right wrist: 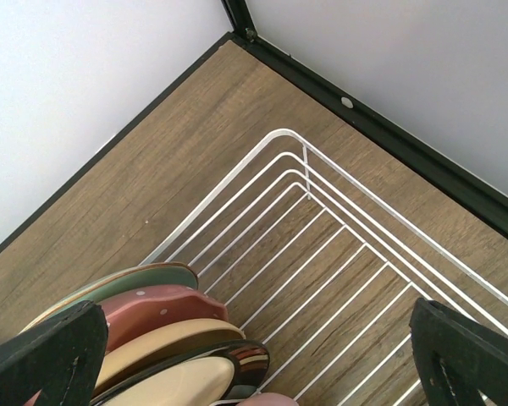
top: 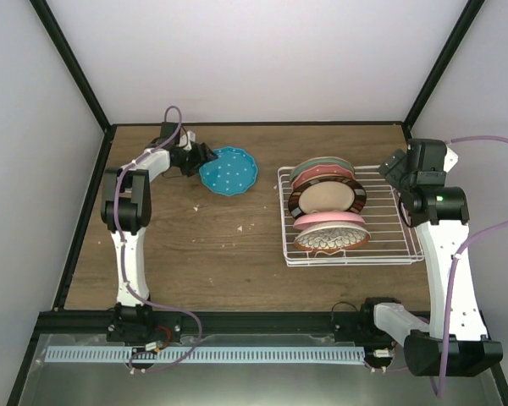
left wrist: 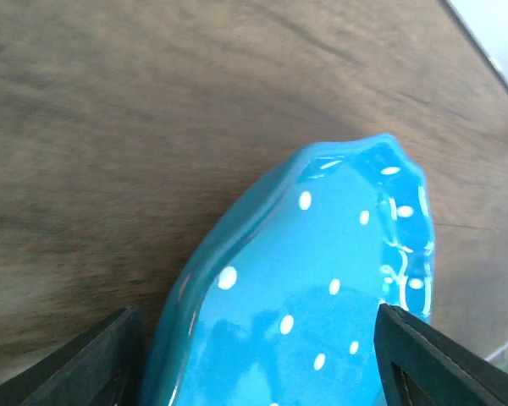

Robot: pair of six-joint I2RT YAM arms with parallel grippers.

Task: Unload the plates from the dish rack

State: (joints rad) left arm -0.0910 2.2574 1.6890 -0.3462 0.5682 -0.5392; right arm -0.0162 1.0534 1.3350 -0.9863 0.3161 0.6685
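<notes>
A teal white-dotted plate (top: 229, 170) lies on the wooden table at the far left, outside the rack. My left gripper (top: 203, 157) is at its left rim. In the left wrist view the plate (left wrist: 322, 254) fills the gap between the wide-apart fingers (left wrist: 254, 364), which do not touch it. The white wire dish rack (top: 392, 230) holds the pale green plate (top: 322, 166), red-pink dotted plate (top: 328, 176), tan dark-rimmed plate (top: 326, 199), pink plate (top: 328, 220) and petal-patterned plate (top: 331, 239). My right gripper (top: 396, 169) hovers open and empty over the rack's far right corner (right wrist: 322, 220).
Black frame posts and white walls close in the table at the back and sides. The rack's right half is bare wire. Small crumbs lie on the wood between the teal plate and the rack.
</notes>
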